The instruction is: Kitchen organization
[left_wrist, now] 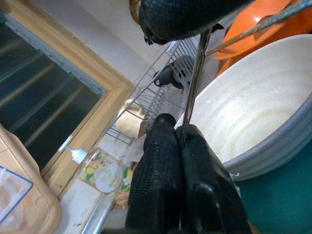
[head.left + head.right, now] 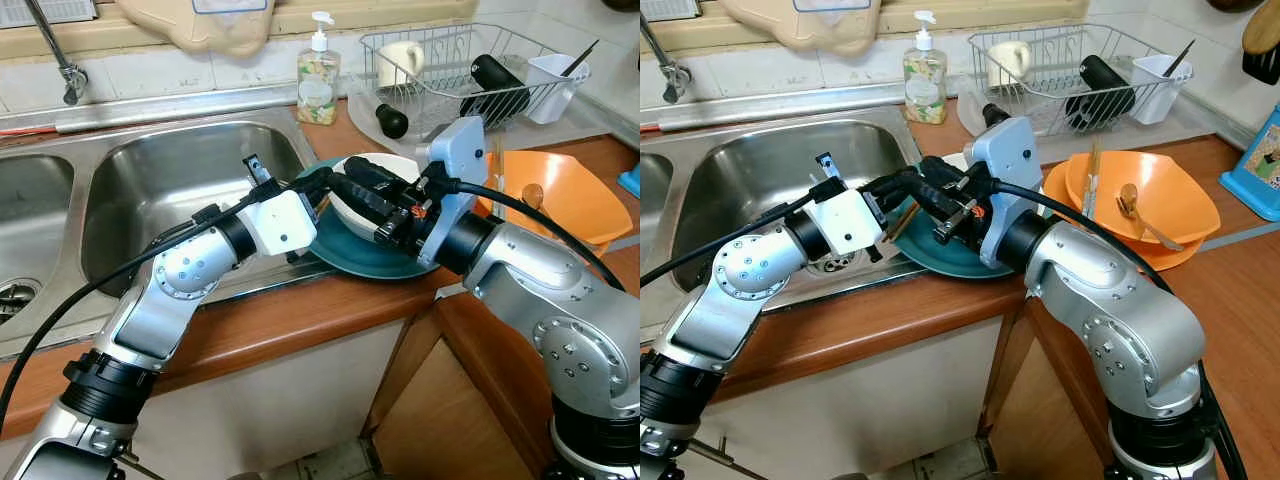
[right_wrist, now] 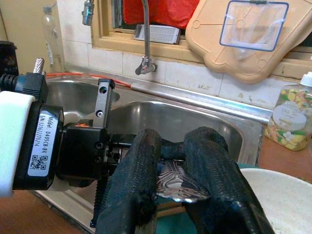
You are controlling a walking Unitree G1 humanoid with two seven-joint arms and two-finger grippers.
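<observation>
Two tools meet over the white bowl (image 2: 372,185) on the teal plate (image 2: 350,255) by the sink (image 2: 150,200). Left tool (image 1: 181,146) pinches a thin utensil handle (image 1: 195,83); right tool (image 3: 170,168) clamps what looks like its patterned end (image 3: 176,184), probably a handover.

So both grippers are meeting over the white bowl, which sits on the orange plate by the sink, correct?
Not quite. The white bowl sits on a dark teal plate, as the left eye view shows; the orange dishes lie further right. The left gripper and right gripper do meet over it.
</observation>
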